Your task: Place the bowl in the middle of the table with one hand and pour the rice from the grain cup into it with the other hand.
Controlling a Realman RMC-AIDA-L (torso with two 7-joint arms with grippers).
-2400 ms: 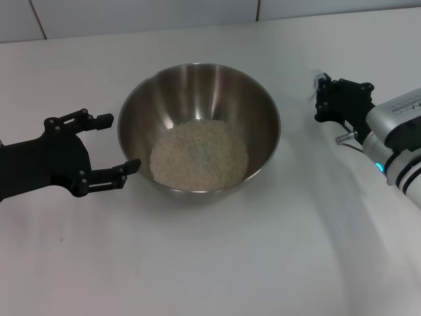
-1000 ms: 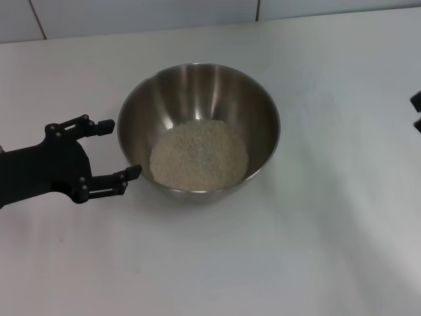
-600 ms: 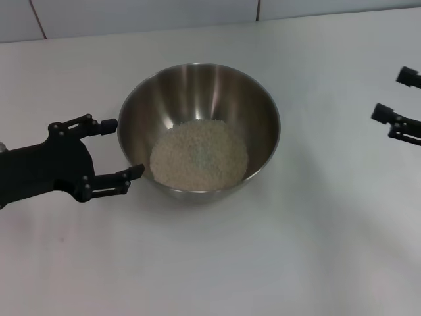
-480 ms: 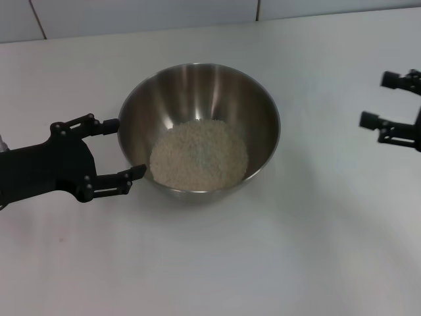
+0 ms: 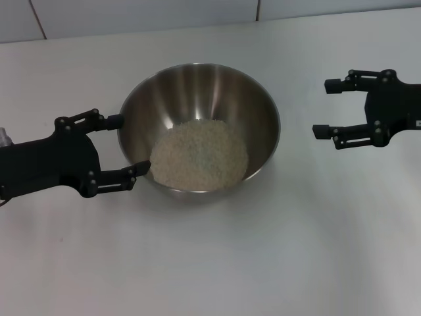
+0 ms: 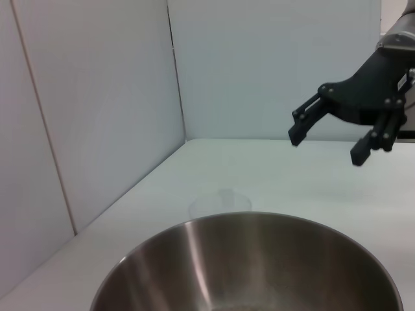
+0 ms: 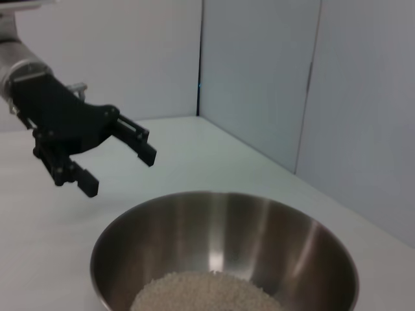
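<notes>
The steel bowl (image 5: 197, 85) stands mid-table (image 5: 210, 263) with a mound of rice (image 5: 199, 157) in its bottom. My left gripper (image 5: 129, 144) is open right at the bowl's left side, its fingertips close to the wall; it holds nothing. My right gripper (image 5: 323, 107) is open and empty, a little to the right of the bowl. The left wrist view shows the bowl's rim (image 6: 246, 223), the right gripper (image 6: 326, 148) and a faint clear grain cup (image 6: 220, 202) on the table beyond the bowl. The right wrist view shows the bowl (image 7: 292, 253), rice (image 7: 201, 291) and left gripper (image 7: 120, 172).
A white tiled wall (image 5: 131, 13) runs along the table's far edge. White wall panels (image 6: 97, 97) stand behind the table in the wrist views. Bare tabletop lies in front of the bowl.
My right gripper left the view at the right edge, then came back in empty and open, moving left toward the bowl. My left gripper edged closer to the bowl's left side.
</notes>
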